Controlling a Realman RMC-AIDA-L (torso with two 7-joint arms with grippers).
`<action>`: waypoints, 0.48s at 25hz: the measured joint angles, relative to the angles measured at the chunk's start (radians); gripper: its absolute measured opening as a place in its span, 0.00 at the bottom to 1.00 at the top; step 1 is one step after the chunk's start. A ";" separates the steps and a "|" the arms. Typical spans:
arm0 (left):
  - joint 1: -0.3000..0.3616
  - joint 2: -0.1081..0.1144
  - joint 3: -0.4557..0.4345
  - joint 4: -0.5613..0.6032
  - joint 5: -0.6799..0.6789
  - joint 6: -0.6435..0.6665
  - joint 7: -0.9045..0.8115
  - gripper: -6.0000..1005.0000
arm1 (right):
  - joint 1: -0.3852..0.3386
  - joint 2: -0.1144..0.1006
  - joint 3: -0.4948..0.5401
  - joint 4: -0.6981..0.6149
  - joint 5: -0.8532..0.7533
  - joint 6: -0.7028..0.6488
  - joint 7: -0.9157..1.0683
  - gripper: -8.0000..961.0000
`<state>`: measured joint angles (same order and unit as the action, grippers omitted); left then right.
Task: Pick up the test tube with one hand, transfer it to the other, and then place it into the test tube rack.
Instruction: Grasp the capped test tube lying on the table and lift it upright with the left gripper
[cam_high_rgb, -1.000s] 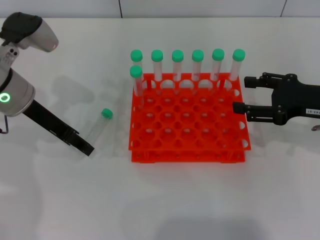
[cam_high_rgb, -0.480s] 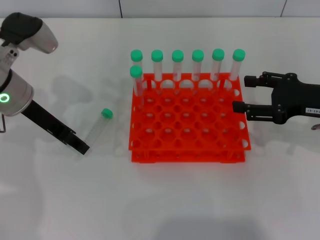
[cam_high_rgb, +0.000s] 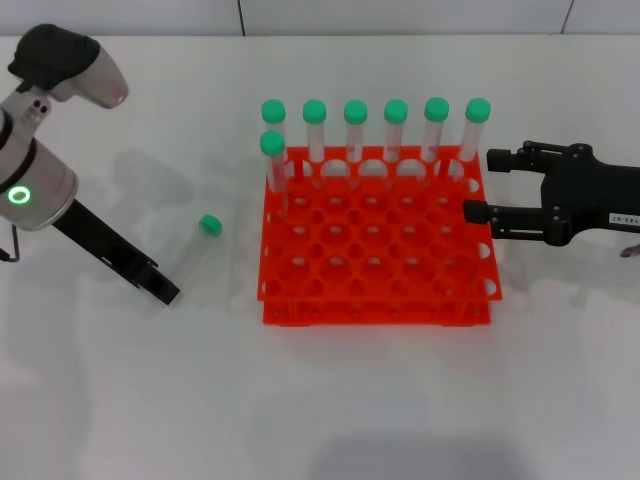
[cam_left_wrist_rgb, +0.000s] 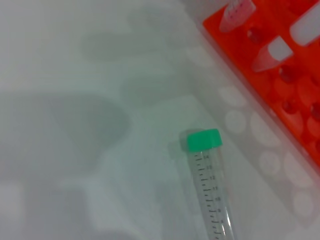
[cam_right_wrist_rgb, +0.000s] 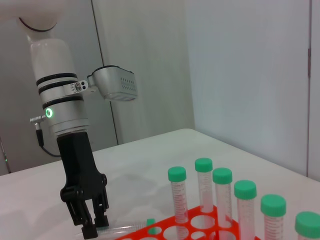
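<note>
The test tube (cam_high_rgb: 196, 246), clear with a green cap, lies on the white table left of the orange-red test tube rack (cam_high_rgb: 375, 300). My left gripper (cam_high_rgb: 160, 285) points down beside the tube's bottom end, open and holding nothing. In the right wrist view the left gripper (cam_right_wrist_rgb: 96, 227) stands just above the table next to the lying tube (cam_right_wrist_rgb: 125, 230). The left wrist view shows the tube (cam_left_wrist_rgb: 212, 195) close below, cap toward the rack (cam_left_wrist_rgb: 280, 65). My labelled right gripper (cam_high_rgb: 480, 185) hovers open at the rack's right edge, empty.
Several green-capped tubes (cam_high_rgb: 395, 130) stand along the rack's back row, and one more (cam_high_rgb: 272, 160) stands at the left of the second row. White table spreads in front of the rack and around the lying tube.
My left arm has shifted slightly, and its gripper tip has drawn a little to the left beside the tube. The right gripper has barely moved.
</note>
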<state>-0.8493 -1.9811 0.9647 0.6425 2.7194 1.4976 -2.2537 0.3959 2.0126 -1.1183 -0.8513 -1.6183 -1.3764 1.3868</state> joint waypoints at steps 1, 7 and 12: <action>-0.001 0.000 0.001 0.000 0.000 -0.003 -0.001 0.42 | 0.000 0.000 0.000 0.000 0.000 0.000 0.000 0.79; -0.002 0.002 0.002 0.000 0.002 -0.012 -0.015 0.40 | -0.001 0.000 0.001 0.000 0.000 0.001 0.000 0.79; -0.004 0.003 0.003 0.000 0.007 -0.019 -0.029 0.37 | -0.002 0.000 0.002 0.000 0.000 0.001 -0.001 0.79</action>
<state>-0.8530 -1.9783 0.9681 0.6425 2.7264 1.4782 -2.2825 0.3942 2.0122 -1.1167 -0.8514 -1.6184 -1.3759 1.3855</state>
